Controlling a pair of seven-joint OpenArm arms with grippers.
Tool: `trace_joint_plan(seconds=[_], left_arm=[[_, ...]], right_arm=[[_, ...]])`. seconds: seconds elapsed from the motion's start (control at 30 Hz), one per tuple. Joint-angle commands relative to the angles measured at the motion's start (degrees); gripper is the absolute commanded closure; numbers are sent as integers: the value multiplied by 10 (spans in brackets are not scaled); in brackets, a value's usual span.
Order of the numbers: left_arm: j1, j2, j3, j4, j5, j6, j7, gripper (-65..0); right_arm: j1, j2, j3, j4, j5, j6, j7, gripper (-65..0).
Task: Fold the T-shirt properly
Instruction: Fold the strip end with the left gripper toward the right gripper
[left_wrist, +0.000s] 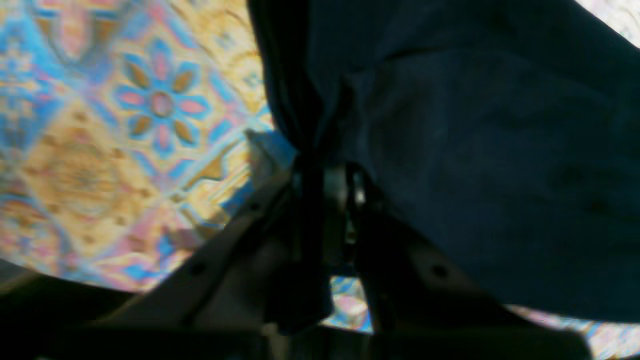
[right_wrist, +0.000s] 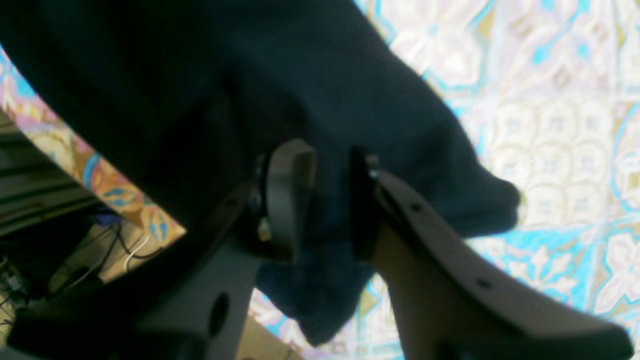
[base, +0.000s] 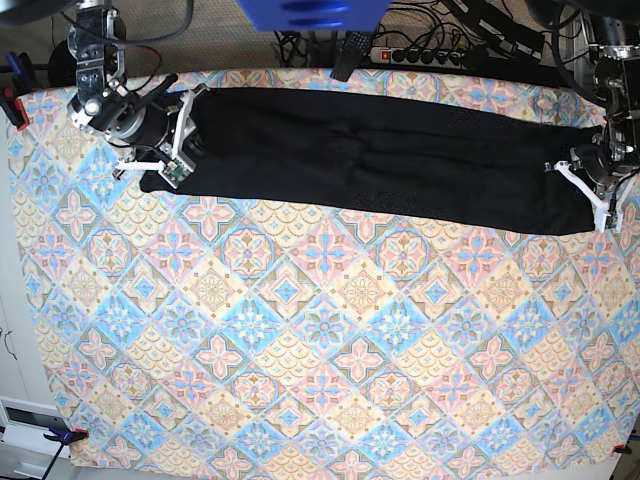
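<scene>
Stretching across the far side of the patterned tablecloth (base: 320, 330), the T-shirt (base: 380, 160) is seen folded into a long black band running left to right. Its right end is pinched tight by the left gripper (left_wrist: 330, 185), jaws closed on bunched cloth (blurry, but clear enough). At the left end, the jaws of the right gripper (right_wrist: 332, 200) are part open over the cloth.

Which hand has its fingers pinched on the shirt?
The left hand: its fingers meet almost flush on a thin bunch of the T-shirt. The right hand does not grip the T-shirt; its fingers are visibly apart with nothing between them.
</scene>
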Motion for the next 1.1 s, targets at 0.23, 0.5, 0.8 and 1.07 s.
trace_joint_plan(seconds=[0.23, 0.5, 0.8, 1.07], left_arm=[[-2, 84, 34, 127, -8, 1, 67, 0], [4, 173, 34, 158, -51, 1, 94, 0], [4, 214, 44, 156, -107, 1, 94, 0], [1, 237, 110, 153, -103, 1, 92, 0]], right_arm=[[6, 7, 22, 11, 8, 0, 7, -161], [6, 7, 89, 11, 8, 0, 7, -161], [19, 7, 134, 11, 8, 0, 7, -161], [24, 7, 158, 11, 8, 0, 7, -161]])
